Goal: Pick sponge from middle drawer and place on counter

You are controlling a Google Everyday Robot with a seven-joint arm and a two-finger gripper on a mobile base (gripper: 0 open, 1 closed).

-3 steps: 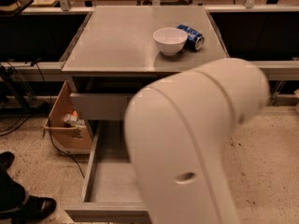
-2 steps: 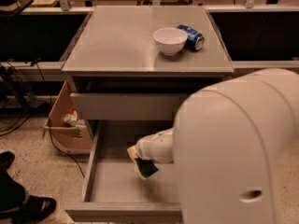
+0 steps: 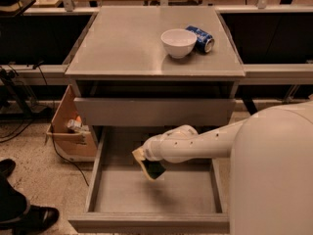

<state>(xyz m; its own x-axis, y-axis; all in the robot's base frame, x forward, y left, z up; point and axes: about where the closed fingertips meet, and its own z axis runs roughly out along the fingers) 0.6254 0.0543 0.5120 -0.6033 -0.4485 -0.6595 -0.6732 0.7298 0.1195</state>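
Obs: claw [image 3: 145,156] sits inside the open middle drawer [image 3: 146,199], over its left-centre floor. It is pinched on the sponge [image 3: 152,169]. The sponge hangs just below the claw's tip, tilted, dark face down and pale foam edge towards the claw. It appears clear of the drawer floor beneath, though the gap is hard to judge.

Change: one second ago the arm's bulk hid most of the drawer. A moment later the claw and sponge came into view at nearly this same spot. The arm [image 3: 195,143] now reaches in from the claw's right, and its shell fills the lower right of the view. The sponge has moved little, perhaps slightly upward.

Unchanged: white bowl [image 3: 178,42] and blue can [image 3: 201,37] lie touching, far above and right of the claw, on the table [image 3: 122,43]. The closed drawer front [image 3: 151,111] is directly above the claw.

Reading: grasp looks made and the lift is barely begun.

- The claw must back out towards the drawer's open front before rising, or the sponge may catch on the closed front overhead.
- The bare stretch of table up and left of the claw looks like the safer drop spot, away from the bowl.
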